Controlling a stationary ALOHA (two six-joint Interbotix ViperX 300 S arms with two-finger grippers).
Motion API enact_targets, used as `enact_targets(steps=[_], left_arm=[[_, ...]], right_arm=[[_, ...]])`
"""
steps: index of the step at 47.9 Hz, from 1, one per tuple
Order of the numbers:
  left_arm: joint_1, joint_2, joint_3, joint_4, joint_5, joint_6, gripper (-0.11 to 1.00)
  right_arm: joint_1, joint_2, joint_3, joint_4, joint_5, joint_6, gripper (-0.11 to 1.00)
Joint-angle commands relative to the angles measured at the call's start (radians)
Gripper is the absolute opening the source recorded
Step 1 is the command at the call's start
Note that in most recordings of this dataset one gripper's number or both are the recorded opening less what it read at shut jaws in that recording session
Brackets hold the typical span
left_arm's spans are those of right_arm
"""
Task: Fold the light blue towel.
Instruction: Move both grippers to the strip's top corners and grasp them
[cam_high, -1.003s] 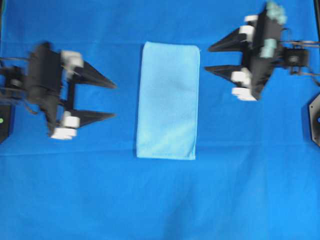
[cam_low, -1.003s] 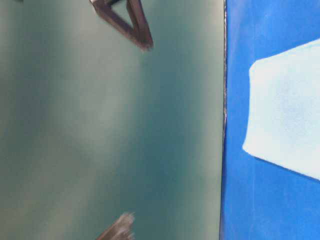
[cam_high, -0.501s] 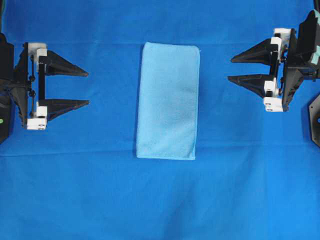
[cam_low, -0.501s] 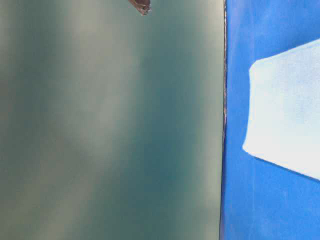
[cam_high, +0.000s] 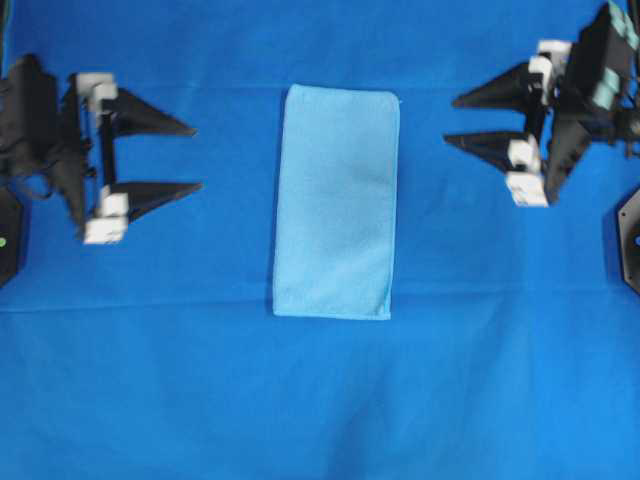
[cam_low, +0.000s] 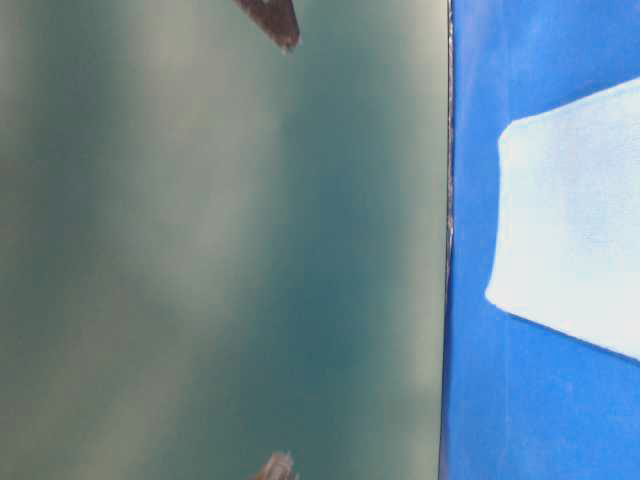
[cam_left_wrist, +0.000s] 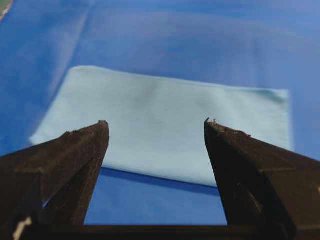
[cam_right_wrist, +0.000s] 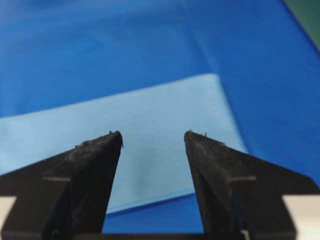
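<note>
The light blue towel (cam_high: 336, 202) lies flat in the middle of the overhead view as a tall narrow rectangle, its layers doubled over. Both wrist views show it too: towel (cam_left_wrist: 165, 130), towel (cam_right_wrist: 145, 135). A corner of the towel (cam_low: 570, 220) shows in the table-level view. My left gripper (cam_high: 196, 158) hovers to the towel's left, open, with nothing between its fingers. My right gripper (cam_high: 450, 121) hovers at the upper right, also open and empty. Both point toward the towel and neither touches it. Left gripper (cam_left_wrist: 156, 121) and right gripper (cam_right_wrist: 152, 133) frame the cloth from above.
A large royal-blue sheet (cam_high: 320, 400) covers the whole table under the towel. A dark mount (cam_high: 628, 235) sits at the right edge, another dark block (cam_high: 8, 240) at the left edge. The table-level view is mostly a blurred green wall (cam_low: 220, 250).
Both arms first drew back outward from the towel, then came inward again a little. The towel has not moved. Both grippers stayed open.
</note>
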Motion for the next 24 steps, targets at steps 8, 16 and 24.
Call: enact_targets(steps=[8, 16, 24], left_arm=[[0.114, 0.259, -0.189, 0.003, 0.009, 0.015, 0.74], [0.176, 0.454, -0.295, 0.003, 0.012, 0.066, 0.74], [0.218, 0.607, -0.382, 0.003, 0.011, 0.08, 0.74]], right_arm=[[-0.087, 0.206, -0.135, -0.055, 0.089, -0.009, 0.58], [-0.121, 0.364, -0.219, -0.095, 0.118, -0.009, 0.58], [-0.153, 0.506, -0.268, -0.103, 0.115, -0.009, 0.58]])
